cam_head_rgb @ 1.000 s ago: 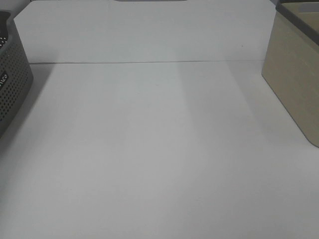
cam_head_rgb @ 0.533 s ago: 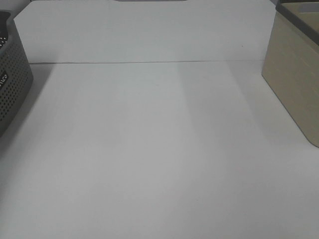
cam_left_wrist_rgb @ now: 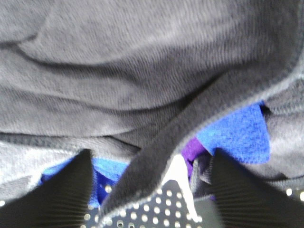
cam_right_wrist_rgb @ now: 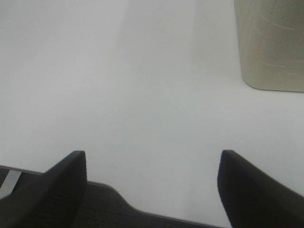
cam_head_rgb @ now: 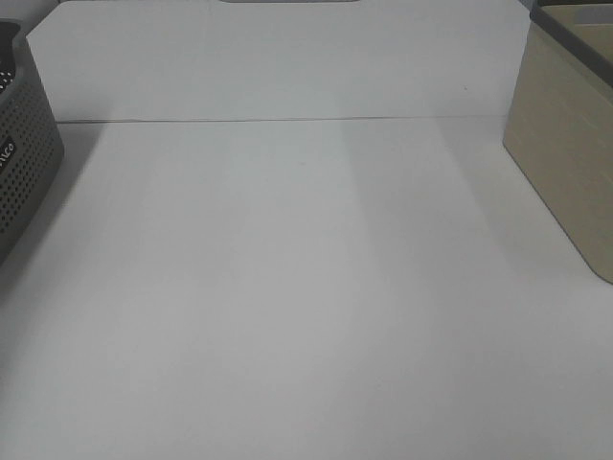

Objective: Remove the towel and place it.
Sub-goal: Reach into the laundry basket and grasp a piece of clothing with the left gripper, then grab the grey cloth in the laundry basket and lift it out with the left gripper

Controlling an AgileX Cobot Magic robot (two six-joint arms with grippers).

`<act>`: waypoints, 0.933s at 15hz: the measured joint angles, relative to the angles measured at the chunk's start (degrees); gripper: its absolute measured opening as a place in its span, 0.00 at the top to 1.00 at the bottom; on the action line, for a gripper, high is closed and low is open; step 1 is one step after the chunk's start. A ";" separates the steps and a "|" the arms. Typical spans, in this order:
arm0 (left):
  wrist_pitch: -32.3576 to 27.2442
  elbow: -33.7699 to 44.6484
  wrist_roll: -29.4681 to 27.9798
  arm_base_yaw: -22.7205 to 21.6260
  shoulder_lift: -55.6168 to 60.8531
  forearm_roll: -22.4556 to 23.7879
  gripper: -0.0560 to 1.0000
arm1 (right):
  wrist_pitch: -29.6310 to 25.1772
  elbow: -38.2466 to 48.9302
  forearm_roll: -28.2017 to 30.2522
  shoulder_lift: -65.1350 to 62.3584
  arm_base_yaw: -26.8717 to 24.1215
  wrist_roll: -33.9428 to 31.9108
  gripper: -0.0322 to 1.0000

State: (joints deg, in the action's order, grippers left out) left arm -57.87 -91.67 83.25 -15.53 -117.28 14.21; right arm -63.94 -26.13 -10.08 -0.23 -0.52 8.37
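Towel [cam_left_wrist_rgb: 142, 71] between wide-spread left end effector [cam_left_wrist_rgb: 151, 159]

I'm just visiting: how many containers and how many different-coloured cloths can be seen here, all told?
Containers: 2, the dark grey perforated plastic basket and the beige rectangular bin.
Cloths by colour: 3, the dark charcoal terry towel, a blue cloth and a purple cloth, bunched together; more may be hidden.
Total: 5.

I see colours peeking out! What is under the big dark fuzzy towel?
Under the dark charcoal terry towel, a bright blue fuzzy cloth and a bit of purple cloth peek out, beside a dark perforated plastic basket wall. Anything further under is covered by the towel.
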 joint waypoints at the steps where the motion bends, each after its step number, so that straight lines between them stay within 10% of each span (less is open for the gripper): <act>1: -0.11 0.00 -0.52 -0.11 0.00 0.92 0.42 | 0.00 0.00 0.00 0.00 0.00 0.00 0.24; 9: 0.17 0.34 -1.89 -2.46 -2.92 3.90 0.55 | 0.00 0.00 0.00 0.00 0.00 0.00 0.24; 14: 0.92 0.34 -8.54 -2.46 -3.21 3.38 0.95 | 0.00 0.00 0.00 0.00 0.00 0.00 0.24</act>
State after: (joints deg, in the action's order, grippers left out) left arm -56.95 -91.33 74.71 -17.99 -120.49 17.59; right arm -63.94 -26.13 -10.08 -0.23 -0.52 8.37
